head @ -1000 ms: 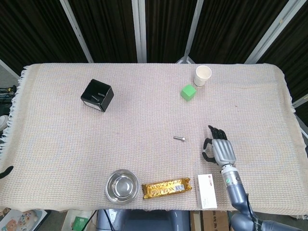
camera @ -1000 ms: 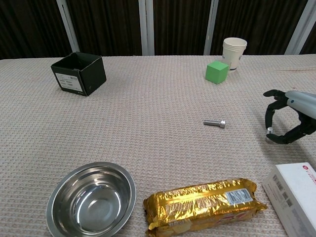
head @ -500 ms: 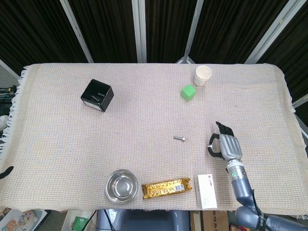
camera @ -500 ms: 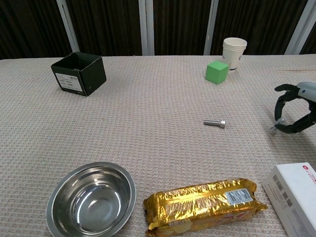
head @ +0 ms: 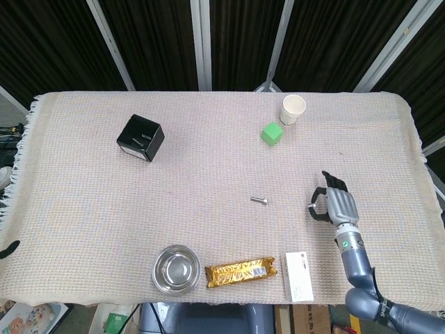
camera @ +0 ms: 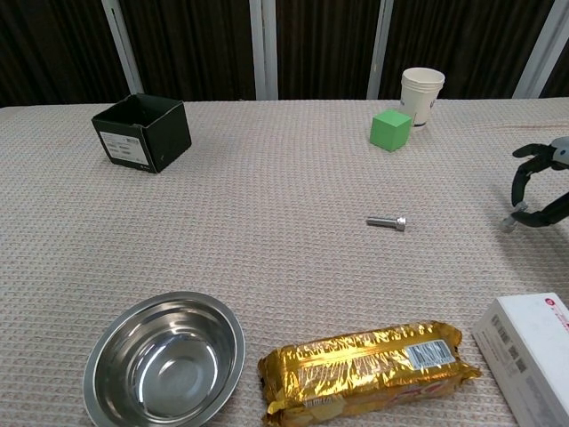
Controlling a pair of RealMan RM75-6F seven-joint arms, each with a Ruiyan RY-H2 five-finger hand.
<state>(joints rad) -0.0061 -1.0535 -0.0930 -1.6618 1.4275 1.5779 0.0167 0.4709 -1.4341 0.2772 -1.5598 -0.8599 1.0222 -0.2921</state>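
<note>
Head view, right hand [head: 336,204] moved farther right from bolt [head: 259,200]

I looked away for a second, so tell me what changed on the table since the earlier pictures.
The right hand drew back to the right, away from the bolt, its fingers curled and holding another bolt. The loose bolt, green block, paper cup, black box, bowl, snack pack and white box stayed put.

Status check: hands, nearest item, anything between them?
Right hand curled, holding a small bolt. Left hand barely in view. Another bolt nearest, lying apart from it. Bare cloth between them.
</note>
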